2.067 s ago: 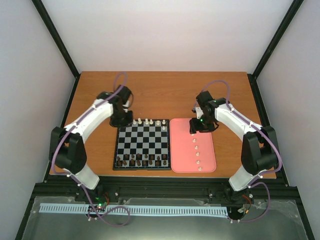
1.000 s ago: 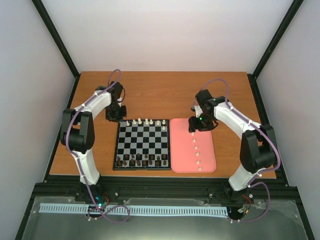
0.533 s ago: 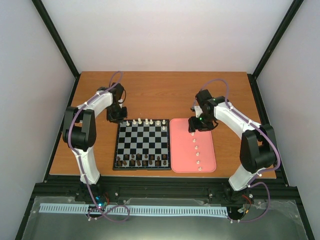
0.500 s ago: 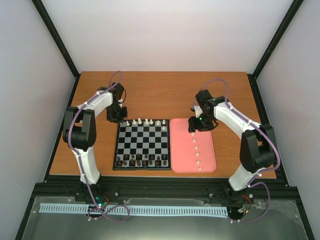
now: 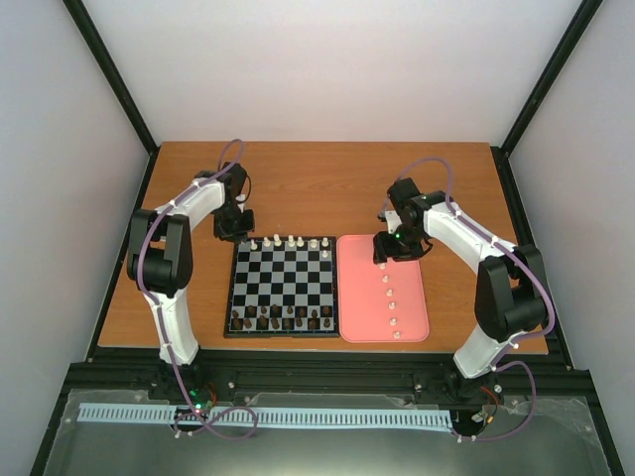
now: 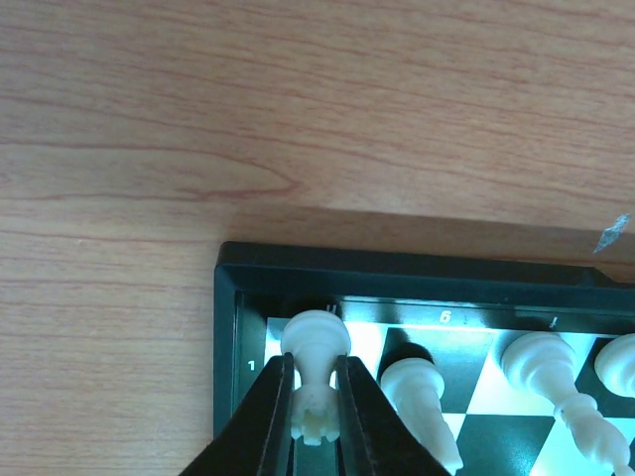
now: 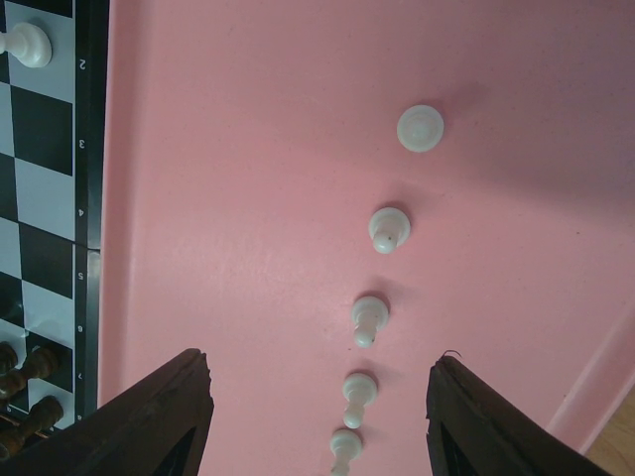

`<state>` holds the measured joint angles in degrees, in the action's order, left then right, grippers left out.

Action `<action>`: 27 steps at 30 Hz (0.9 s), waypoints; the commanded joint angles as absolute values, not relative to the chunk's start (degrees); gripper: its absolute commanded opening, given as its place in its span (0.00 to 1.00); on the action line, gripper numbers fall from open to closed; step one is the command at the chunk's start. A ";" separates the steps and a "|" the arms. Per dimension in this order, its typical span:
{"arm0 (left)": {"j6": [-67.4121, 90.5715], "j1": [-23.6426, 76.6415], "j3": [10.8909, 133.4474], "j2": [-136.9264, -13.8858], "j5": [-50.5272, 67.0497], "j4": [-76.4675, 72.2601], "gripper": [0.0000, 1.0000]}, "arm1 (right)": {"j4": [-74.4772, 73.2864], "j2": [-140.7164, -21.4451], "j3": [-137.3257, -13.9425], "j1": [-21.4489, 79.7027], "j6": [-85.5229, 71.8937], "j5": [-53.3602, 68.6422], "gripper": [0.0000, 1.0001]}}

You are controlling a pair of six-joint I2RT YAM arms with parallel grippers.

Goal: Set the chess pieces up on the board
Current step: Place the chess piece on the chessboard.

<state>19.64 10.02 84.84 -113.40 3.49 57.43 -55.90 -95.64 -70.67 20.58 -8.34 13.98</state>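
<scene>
White chess piece (image 6: 316, 347) is sitting pinched tight between the two fingers (image 6: 268, 416) of the left gripper (image 6: 316, 407), at the corner square of the board (image 6: 230, 327). I cannot tell if it is touching the square. More white pieces (image 6: 541, 359) are standing next to it along the far row. Dark brown pieces (image 5: 278, 319) are filling the near row. Beside the board, the pink tray (image 7: 248, 149) is holding a line of little white pawns (image 7: 389, 228). The right gripper (image 7: 317, 382) is hanging over the tray with its jaws spread wide, gripping nothing. Everything is resting on a brown wooden table (image 5: 317, 183).
</scene>
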 commanded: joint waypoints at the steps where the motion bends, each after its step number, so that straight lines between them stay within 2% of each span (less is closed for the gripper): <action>1: 18.99 9.49 85.44 -113.88 4.15 56.80 0.04 | -55.76 -96.19 -71.11 19.95 -7.73 14.40 0.60; 27: 17.94 9.80 84.94 -114.51 5.26 57.81 0.04 | -55.73 -97.08 -71.28 19.95 -7.80 14.68 0.60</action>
<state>19.20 10.02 84.82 -113.99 4.54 57.41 -55.88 -96.18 -70.67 20.53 -8.29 14.20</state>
